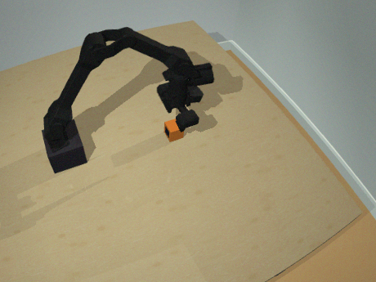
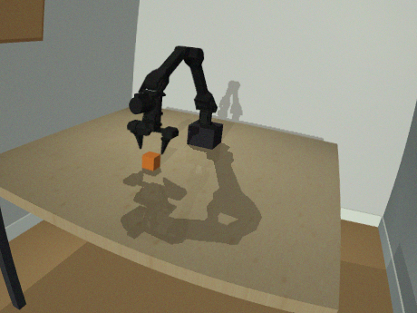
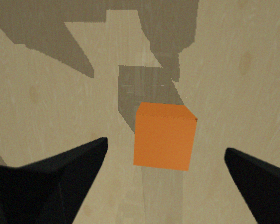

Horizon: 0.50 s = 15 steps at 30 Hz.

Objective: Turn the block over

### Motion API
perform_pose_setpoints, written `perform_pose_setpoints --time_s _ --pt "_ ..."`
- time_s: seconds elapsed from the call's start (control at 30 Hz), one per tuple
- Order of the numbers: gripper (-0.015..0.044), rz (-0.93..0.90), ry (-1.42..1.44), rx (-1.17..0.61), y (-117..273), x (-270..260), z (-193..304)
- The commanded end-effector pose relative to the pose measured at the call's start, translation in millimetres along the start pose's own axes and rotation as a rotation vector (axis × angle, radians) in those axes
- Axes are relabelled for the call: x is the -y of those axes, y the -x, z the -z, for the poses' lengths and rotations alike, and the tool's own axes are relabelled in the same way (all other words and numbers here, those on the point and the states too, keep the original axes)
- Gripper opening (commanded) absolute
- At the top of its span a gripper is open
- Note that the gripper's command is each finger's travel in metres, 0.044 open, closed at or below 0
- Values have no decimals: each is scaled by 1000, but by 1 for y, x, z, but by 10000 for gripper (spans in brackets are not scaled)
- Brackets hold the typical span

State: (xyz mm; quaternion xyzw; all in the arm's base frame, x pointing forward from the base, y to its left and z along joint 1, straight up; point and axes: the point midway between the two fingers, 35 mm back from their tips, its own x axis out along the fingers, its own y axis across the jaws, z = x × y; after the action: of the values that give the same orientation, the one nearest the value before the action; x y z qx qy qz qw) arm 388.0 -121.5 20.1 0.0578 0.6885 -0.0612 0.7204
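An orange block (image 1: 174, 134) (image 2: 150, 161) (image 3: 164, 143) rests on the wooden table (image 1: 245, 177) (image 2: 290, 206). A dark mark (image 1: 167, 131) shows on its side face toward the arm's base in the top view. The top and the other faces in view are plain orange; the underside is hidden. My gripper (image 2: 151, 150) (image 3: 164, 147) is open and empty, pointing down just above the block. In the wrist view the block lies between the two spread fingertips, with a gap on either side. In the top view a finger partly covers the block.
The arm's dark base (image 1: 67, 154) (image 2: 205, 134) stands on the table, on the side that the marked face looks toward. The arm arches high from it to the gripper. The table's edge (image 1: 294, 112) runs beyond the block in the top view. Arm shadows lie around the block.
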Motion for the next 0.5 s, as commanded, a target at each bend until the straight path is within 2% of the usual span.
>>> perform_pose_setpoints --time_s 0.0,0.47 --pt "440 2 -3 -13 -9 0 3" --pt "440 2 -3 -13 -32 0 4"
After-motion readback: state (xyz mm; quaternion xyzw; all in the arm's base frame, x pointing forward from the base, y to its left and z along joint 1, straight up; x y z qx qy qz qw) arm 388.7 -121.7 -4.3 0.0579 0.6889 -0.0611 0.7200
